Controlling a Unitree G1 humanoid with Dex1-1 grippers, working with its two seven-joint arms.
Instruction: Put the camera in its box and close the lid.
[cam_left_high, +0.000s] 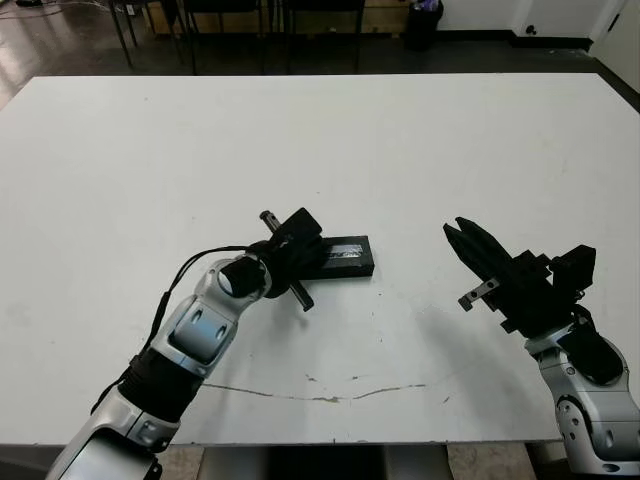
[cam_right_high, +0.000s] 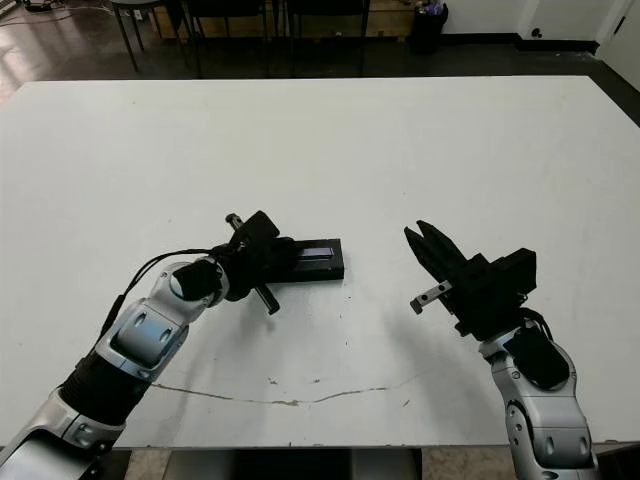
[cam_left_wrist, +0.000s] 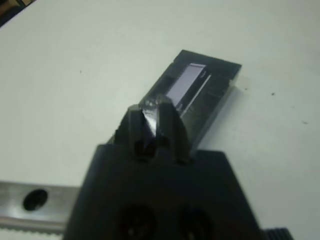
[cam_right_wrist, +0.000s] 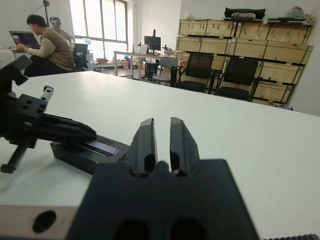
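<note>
Two shiny silver metal robot arms with black joints. Thin black cable (cam_left_high: 190, 268) loops along left arm. Black two-finger left gripper (cam_left_high: 303, 243); black two-finger right gripper (cam_left_high: 462, 238). Small grey metal bracket (cam_left_high: 478, 293) with holes beside it.

The lid (cam_left_high: 345, 255) is a black rectangular cover with a glossy bluish-grey window strip along its top. It lies flat, window up, near the middle of the white table (cam_left_high: 420, 150), long axis running left to right. Box sides are visible beneath it; camera is not.
</note>
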